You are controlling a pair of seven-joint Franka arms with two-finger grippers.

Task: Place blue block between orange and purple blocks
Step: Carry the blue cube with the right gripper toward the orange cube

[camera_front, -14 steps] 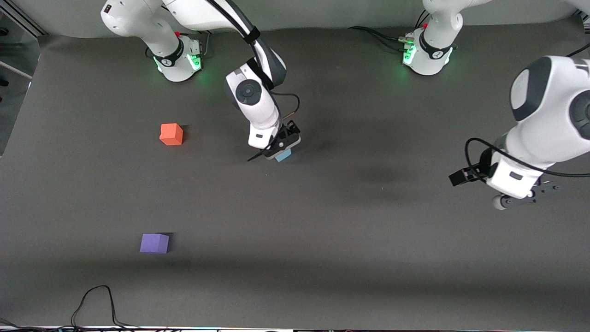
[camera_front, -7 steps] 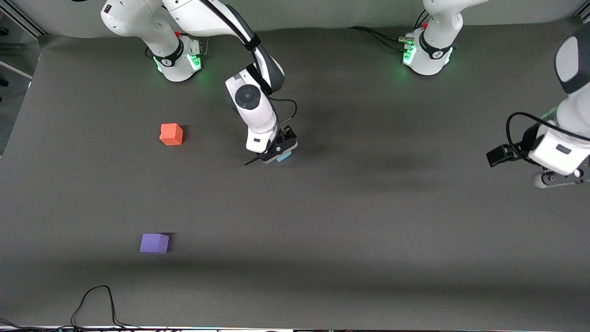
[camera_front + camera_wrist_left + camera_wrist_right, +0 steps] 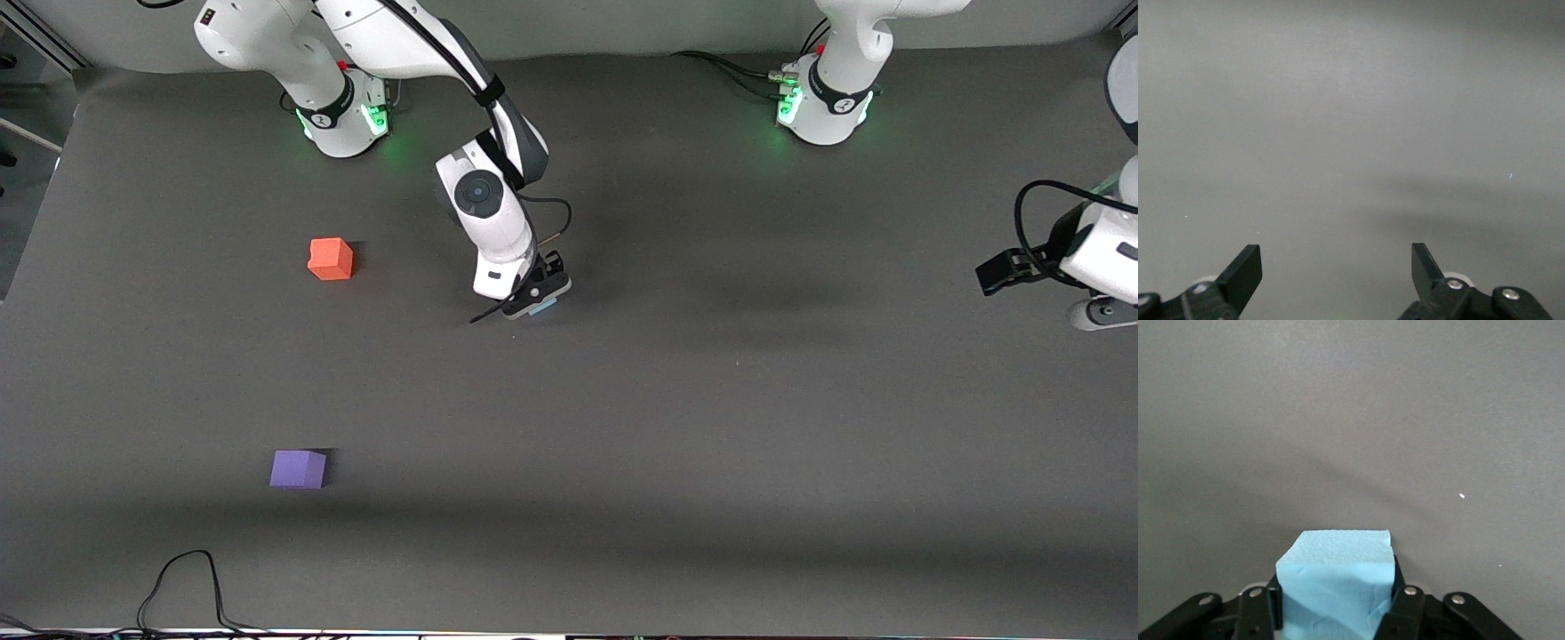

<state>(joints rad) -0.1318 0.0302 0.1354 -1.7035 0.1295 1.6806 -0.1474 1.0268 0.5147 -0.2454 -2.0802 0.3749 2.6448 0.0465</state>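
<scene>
While the left arm draws back, we note these points.

Right tool (image 3: pixel 536 302): we see it low over the middle of the tabletop (image 3: pixel 711 427), its fingers (image 3: pixel 1403 603) pinching the blue block (image 3: pixel 1337 581) from both sides.

Blue block: we find it held in the right tool, its top face clear of the fingers in the right wrist view; in the front view only a sliver of it (image 3: pixel 542 308) shows under the tool. We cannot tell whether it touches the tabletop.

Left tool (image 3: pixel 1336 270): we see it raised over the left arm's end of the tabletop, its fingers (image 3: pixel 1245 275) spread wide with nothing between them; in the front view it sits at the edge (image 3: pixel 1098 313).

Orange block (image 3: pixel 331 259): we see it resting on the tabletop toward the right arm's end, well apart from the right tool.

Purple block (image 3: pixel 298 468): we see it on the tabletop, nearer to the front camera than the orange block, with bare tabletop between the two.
</scene>
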